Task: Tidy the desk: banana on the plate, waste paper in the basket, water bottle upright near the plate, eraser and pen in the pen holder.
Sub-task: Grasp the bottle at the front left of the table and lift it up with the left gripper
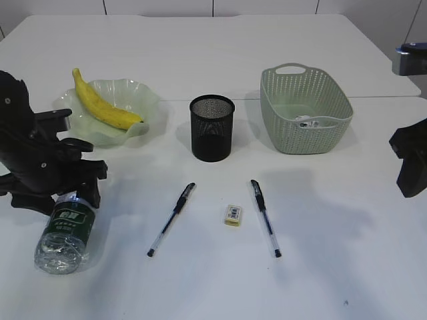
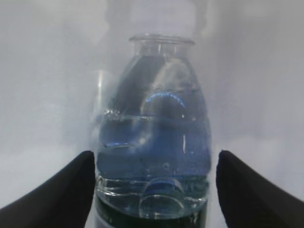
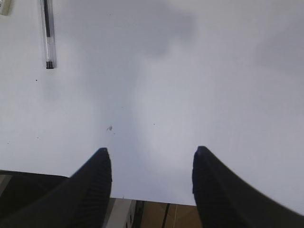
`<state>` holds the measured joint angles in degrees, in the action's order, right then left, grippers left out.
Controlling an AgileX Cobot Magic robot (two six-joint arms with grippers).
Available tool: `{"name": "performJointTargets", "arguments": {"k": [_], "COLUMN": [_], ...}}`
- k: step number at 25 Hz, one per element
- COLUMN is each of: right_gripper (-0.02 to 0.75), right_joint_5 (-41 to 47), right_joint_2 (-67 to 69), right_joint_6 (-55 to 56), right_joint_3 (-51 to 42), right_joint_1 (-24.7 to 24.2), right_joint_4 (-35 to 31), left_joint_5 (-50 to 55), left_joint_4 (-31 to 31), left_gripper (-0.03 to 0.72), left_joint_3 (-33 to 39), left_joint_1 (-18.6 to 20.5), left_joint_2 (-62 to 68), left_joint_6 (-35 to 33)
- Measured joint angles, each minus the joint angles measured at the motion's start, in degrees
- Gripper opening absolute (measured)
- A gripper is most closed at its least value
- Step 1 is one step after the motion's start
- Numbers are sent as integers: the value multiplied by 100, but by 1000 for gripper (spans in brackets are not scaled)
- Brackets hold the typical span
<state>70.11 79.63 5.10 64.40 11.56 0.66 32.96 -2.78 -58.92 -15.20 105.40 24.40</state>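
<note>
The water bottle (image 1: 65, 233) lies on its side at the front left, its base toward the camera. My left gripper (image 1: 81, 192) is down over its upper part. In the left wrist view the bottle (image 2: 154, 118) fills the space between the open fingers (image 2: 71, 190), with a thin gap at the right one. The banana (image 1: 103, 107) lies on the green plate (image 1: 133, 93). Two pens (image 1: 171, 219) (image 1: 265, 217) and the eraser (image 1: 232, 215) lie in front of the black mesh pen holder (image 1: 211, 130). White waste paper (image 1: 308, 121) is in the green basket (image 1: 300, 137). My right gripper (image 1: 408, 170) (image 3: 152, 154) hovers open and empty.
The right wrist view shows bare white table, the right pen's (image 3: 47, 33) rear end at top left, and the table's edge just below the fingertips. A seam between two tables runs behind the plate and basket.
</note>
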Motion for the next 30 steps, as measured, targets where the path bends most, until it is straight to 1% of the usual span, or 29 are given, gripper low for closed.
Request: {"name": "performJointTargets", "arguments": {"k": [10, 14, 18, 21, 26, 30], "right_gripper": [410, 410, 410, 410, 410, 410], "right_joint_5": [0, 0, 0, 0, 0, 0], "right_joint_2": [0, 0, 0, 0, 0, 0], "right_joint_6": [0, 0, 0, 0, 0, 0], "right_joint_3": [0, 0, 0, 0, 0, 0], "right_joint_1": [0, 0, 0, 0, 0, 0], "right_joint_4": [0, 34, 119, 122, 130, 130], "left_joint_5": [-121, -192, -219, -219, -231, -231], "left_joint_4": [-51, -51, -51, -51, 62, 17], "left_gripper": [554, 504, 422, 376, 365, 365], "left_joint_3": [-95, -95, -95, -95, -95, -95], "left_joint_1": [0, 0, 0, 0, 0, 0], "left_joint_2": [214, 214, 214, 214, 214, 214], "left_joint_6": [0, 0, 0, 0, 3, 3]}}
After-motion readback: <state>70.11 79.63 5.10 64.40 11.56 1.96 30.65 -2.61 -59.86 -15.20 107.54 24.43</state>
